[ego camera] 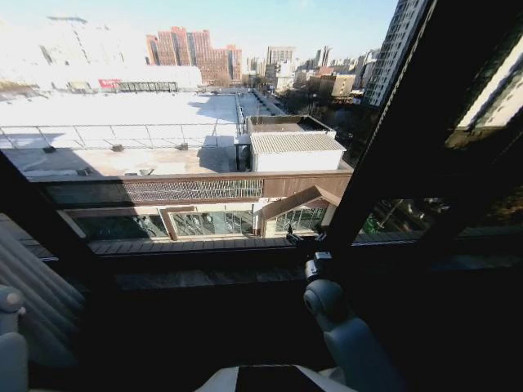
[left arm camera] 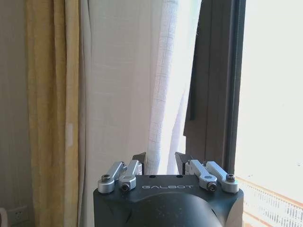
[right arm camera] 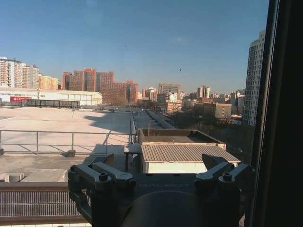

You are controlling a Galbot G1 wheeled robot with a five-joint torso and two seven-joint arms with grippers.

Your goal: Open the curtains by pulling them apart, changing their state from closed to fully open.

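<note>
Left hand (left arm camera: 160,161) spread, facing curtains (left arm camera: 128,85); right hand (right arm camera: 161,165) spread

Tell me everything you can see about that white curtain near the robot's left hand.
The white curtain is a sheer, finely woven panel hanging in long vertical pleats, gathered to one side beside the dark window frame. Sunlight glows through its thinner edge nearest the glass. A heavier yellow drape hangs against its other side. The left gripper sits just in front of the curtain with its fingers open, holding no fabric.
</note>
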